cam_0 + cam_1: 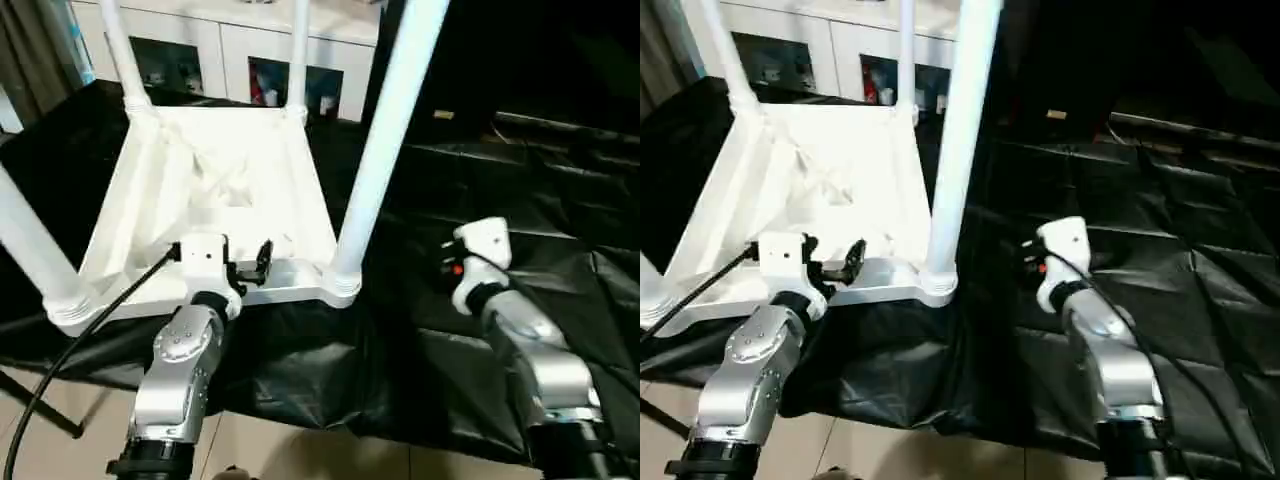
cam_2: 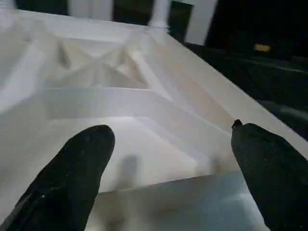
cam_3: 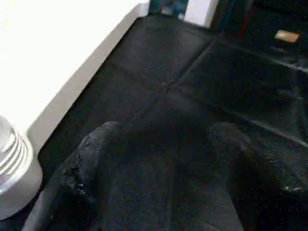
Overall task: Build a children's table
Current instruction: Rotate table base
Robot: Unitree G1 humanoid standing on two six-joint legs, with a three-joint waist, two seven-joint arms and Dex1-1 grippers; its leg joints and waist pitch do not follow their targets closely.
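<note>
The white children's table point(image 1: 220, 190) lies upside down on the black-draped work table, ribbed underside up. All four tubular legs stand in the corner sockets; the near right leg point(image 1: 385, 130) rises tallest in the picture. My left gripper point(image 1: 832, 252) is at the table's near rim, open, its fingers point(image 2: 77, 168) spread over the ribbed underside with nothing between them. My right gripper point(image 3: 168, 139) hovers open over the black cloth, a little to the right of the near right corner socket point(image 3: 14, 168), apart from it.
The black cloth point(image 1: 520, 180) spreads wide to the right of the white table. A white cabinet point(image 1: 230, 50) stands behind. A black cable point(image 1: 70, 340) runs from my left wrist down past the table's edge. Tiled floor point(image 1: 300, 450) shows below.
</note>
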